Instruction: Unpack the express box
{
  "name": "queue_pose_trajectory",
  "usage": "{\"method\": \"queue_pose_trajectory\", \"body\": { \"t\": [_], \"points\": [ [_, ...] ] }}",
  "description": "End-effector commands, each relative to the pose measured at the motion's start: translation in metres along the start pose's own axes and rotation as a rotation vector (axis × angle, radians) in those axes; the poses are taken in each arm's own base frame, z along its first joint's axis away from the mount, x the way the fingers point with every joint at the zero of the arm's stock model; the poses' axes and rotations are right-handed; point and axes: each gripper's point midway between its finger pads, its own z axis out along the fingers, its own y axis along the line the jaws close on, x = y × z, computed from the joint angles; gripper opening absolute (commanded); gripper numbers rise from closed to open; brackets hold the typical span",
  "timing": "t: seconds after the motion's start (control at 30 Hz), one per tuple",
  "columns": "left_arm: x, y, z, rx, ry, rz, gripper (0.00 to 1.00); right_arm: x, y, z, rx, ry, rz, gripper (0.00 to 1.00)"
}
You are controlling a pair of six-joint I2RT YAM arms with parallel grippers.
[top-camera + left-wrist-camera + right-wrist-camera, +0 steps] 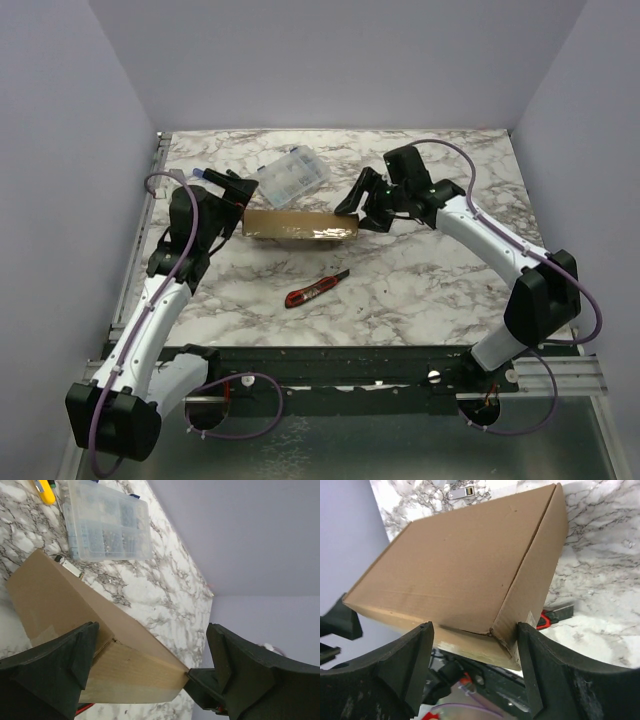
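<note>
top: express box [300, 225] mid-table, left gripper [238, 190] at its 9 o'clock end, right gripper [358, 212] at 3 o'clock, likely bracing it for opening; box cutter [317, 290] at 6 | left wrist: jaws released, box end between, gap on one side | right wrist: fingers [405, 665] straddle box corner, grip cannot be told

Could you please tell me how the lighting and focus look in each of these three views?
Top external: soft, even light, faint shadows, a pale sheen on the near side of the express box. Left wrist: box and clear case sharp, the left hand nearly a black silhouette. Right wrist: box crisp and evenly lit, the right hand dark and slightly soft.
</note>
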Motion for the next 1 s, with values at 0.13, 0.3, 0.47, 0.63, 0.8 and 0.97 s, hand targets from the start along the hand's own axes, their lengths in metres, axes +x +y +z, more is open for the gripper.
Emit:
{"method": "queue_pose_trajectory", "body": {
  "t": [0.13,0.3,0.47,0.63,0.8,0.97],
  "points": [
    [0.034,-0.015,-0.009,0.022,0.136,-0.263,0.97,0.000,0.068,-0.028,-0.286,0.118,0.227,0.74],
    [0.036,0.003,0.003,-0.044,0.120,-0.296,0.97,-0.009,0.067,-0.018,-0.267,0.133,0.266,0.74],
    [0.045,0.027,0.016,-0.124,0.122,-0.346,0.97,-0.020,0.063,-0.004,-0.241,0.132,0.298,0.74],
    [0.039,0.038,0.021,-0.161,0.066,-0.341,0.99,-0.035,0.057,0.008,-0.223,0.115,0.320,0.74],
    [0.031,0.042,0.027,-0.176,0.034,-0.287,0.99,-0.048,0.049,0.021,-0.216,0.109,0.319,0.76],
    [0.020,0.044,0.034,-0.188,0.025,-0.149,0.99,-0.057,0.052,0.024,-0.247,0.082,0.237,0.82]
  ]
}}
